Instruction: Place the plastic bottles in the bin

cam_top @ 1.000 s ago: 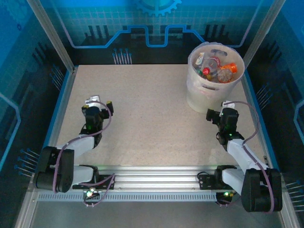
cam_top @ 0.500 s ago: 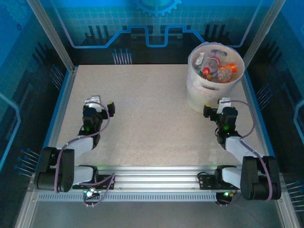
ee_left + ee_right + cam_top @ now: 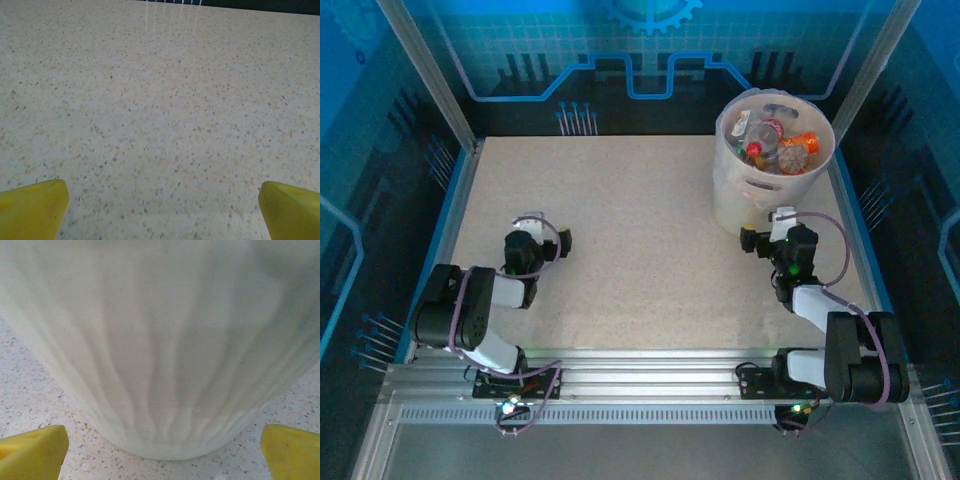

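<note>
From the top external camera, the large translucent whitish round plastic bin stands upright at the far right corner of the speckled beige table. It tapers toward its base, and a slot handle cutout shows in the wall just under the rim on the near side. The small clear plastic bottles lie heaped inside it, below the rim, crumpled against each other. Red, orange and green patches of label or cap show among them, and one bright orange piece sits toward the right wall. The right gripper sits low over the table just in front of the bin's near wall with its jaws spread wide, nothing between them. The left gripper lies well to the left of the bin, low over bare tabletop, jaws equally wide and empty.

From the left wrist camera, two yellow fingers show at the bottom corners, far apart, and speckled table surface runs on ahead of them.

From the right wrist camera, the bin's wall rises close ahead, milky and faintly ribbed with vertical creases, its rounded base resting on the table. The right gripper's yellow fingers stand wide at either bottom corner, short of the wall and touching nothing.
</note>
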Available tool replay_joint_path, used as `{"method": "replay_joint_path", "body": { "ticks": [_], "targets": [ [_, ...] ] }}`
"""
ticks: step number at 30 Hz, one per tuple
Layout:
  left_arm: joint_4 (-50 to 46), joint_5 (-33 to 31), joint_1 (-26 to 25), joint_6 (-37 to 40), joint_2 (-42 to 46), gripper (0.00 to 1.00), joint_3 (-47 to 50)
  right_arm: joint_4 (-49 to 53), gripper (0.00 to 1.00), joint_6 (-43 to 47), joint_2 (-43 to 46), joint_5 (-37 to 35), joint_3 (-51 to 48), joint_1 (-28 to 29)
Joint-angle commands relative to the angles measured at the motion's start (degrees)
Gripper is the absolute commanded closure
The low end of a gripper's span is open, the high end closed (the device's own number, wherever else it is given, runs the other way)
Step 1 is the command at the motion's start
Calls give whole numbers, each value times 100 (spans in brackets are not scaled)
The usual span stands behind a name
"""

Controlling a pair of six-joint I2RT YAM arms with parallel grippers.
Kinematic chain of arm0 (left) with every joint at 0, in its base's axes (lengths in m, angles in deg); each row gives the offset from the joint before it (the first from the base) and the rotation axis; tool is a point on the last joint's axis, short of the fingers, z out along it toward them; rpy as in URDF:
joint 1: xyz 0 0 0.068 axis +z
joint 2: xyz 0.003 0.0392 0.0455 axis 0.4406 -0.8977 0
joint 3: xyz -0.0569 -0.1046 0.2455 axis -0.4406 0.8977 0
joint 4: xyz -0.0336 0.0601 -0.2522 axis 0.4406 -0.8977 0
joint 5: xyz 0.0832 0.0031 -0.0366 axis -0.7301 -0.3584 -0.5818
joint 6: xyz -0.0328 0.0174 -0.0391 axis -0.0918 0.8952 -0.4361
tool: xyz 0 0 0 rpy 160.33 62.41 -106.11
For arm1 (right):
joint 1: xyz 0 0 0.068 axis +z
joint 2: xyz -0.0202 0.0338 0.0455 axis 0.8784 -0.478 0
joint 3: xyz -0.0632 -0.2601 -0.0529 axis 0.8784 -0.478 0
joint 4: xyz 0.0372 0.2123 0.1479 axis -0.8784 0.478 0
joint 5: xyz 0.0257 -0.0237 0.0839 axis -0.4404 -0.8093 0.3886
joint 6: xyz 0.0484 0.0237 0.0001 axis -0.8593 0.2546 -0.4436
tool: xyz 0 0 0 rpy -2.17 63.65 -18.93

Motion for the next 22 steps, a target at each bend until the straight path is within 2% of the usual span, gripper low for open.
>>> {"method": "replay_joint_path", "body": {
  "ticks": [1, 5, 13, 22],
  "targets": [
    [12, 138, 47, 95, 16, 1, -259, -116, 0, 152, 9, 254, 1, -63],
    [-31, 174, 47, 95, 33, 1, -266, -130, 0, 41, 10, 224, -4, -64],
    [-21, 175, 51, 95, 32, 1, -269, -321, 0, -89, -333, 734, 178, -5],
    [-26, 178, 48, 95, 33, 1, -270, -638, 0, 33, -678, 587, 240, 265]
  ]
}}
